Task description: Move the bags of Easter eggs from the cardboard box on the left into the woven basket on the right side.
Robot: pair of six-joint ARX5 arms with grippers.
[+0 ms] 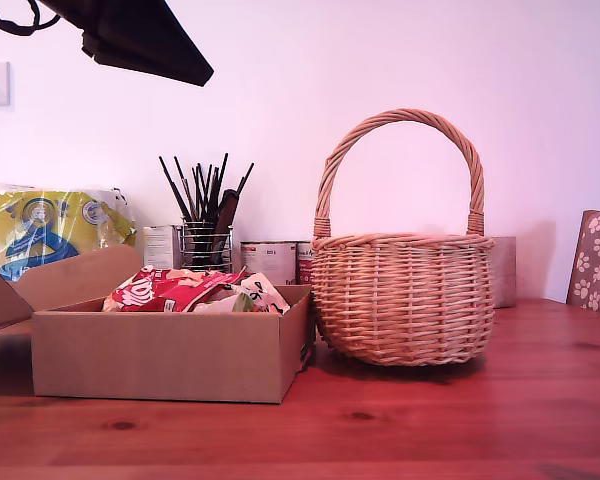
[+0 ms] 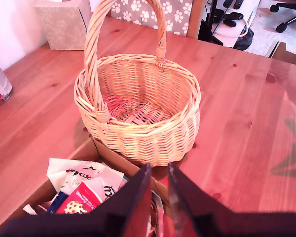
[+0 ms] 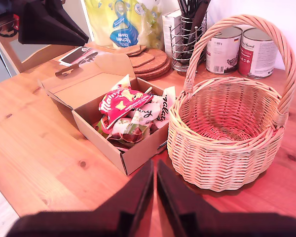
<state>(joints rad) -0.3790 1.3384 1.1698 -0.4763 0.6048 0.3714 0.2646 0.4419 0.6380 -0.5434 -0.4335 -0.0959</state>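
Bags of Easter eggs (image 3: pixel 124 112) sit heaped in the cardboard box (image 3: pixel 138 153), just beside the woven basket (image 3: pixel 227 163), which looks empty. Our first gripper (image 2: pixel 158 197) and second gripper (image 3: pixel 154 190) both hover above, jaws narrowed to a slit, holding nothing. The packets look light, crinkly and slippery, so we'd pinch a top red one by its crimped edge, not the middle.

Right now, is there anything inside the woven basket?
No, in the first wrist view the woven basket shows only its bare wicker bottom.

Wooden table (image 1: pixel 460 420) — cardboard box (image 1: pixel 170 355), woven basket (image 1: pixel 402 298)
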